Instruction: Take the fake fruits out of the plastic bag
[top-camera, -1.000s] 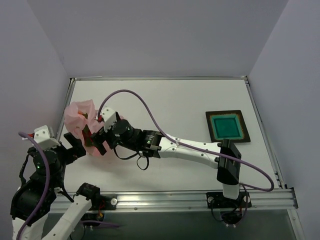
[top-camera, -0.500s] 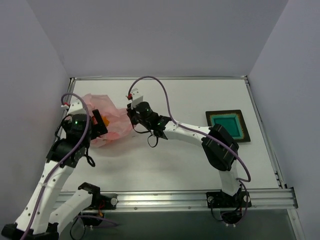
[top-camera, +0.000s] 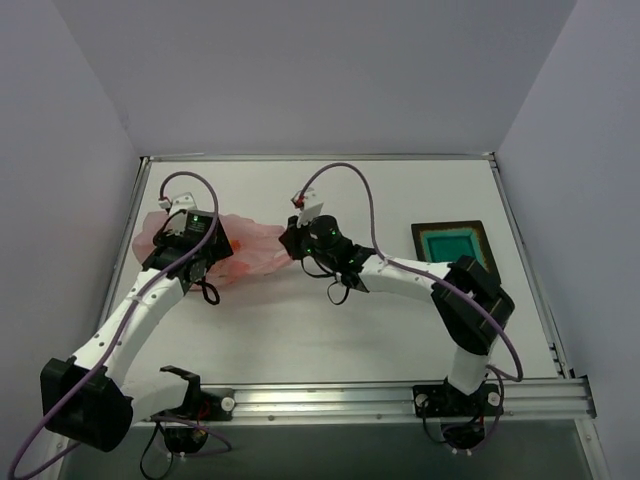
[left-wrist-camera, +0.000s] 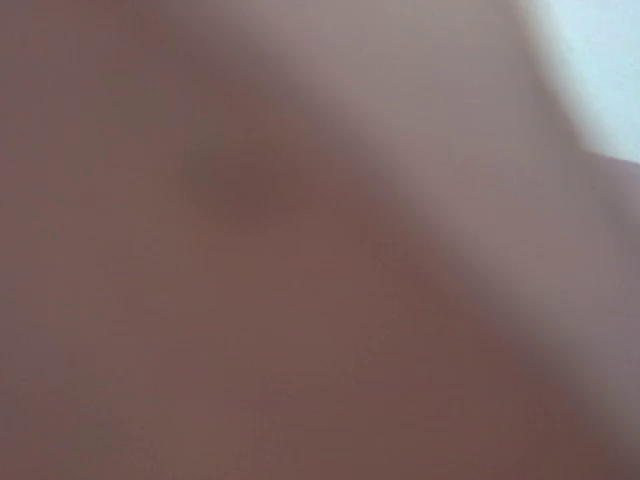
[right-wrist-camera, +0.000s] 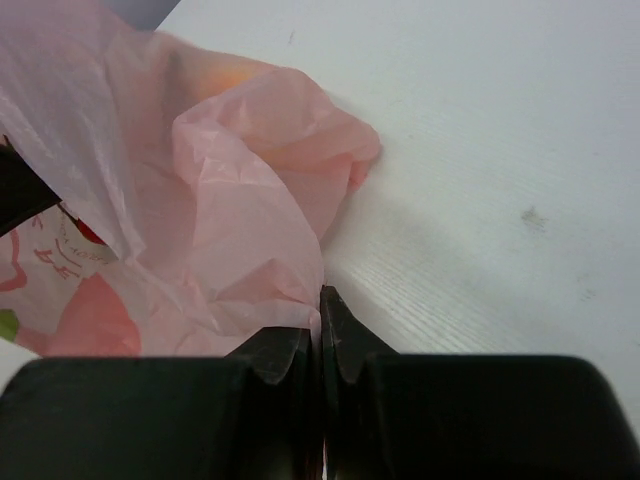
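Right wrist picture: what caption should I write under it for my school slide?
The right gripper, shut, pinches the edge of the pink plastic bag on the white table.

Robot lab cell: white table (top-camera: 330, 330), plain grey walls (top-camera: 300, 70) on three sides, aluminium rail (top-camera: 350, 398) carrying left arm (top-camera: 130, 320) and right arm (top-camera: 405, 275).
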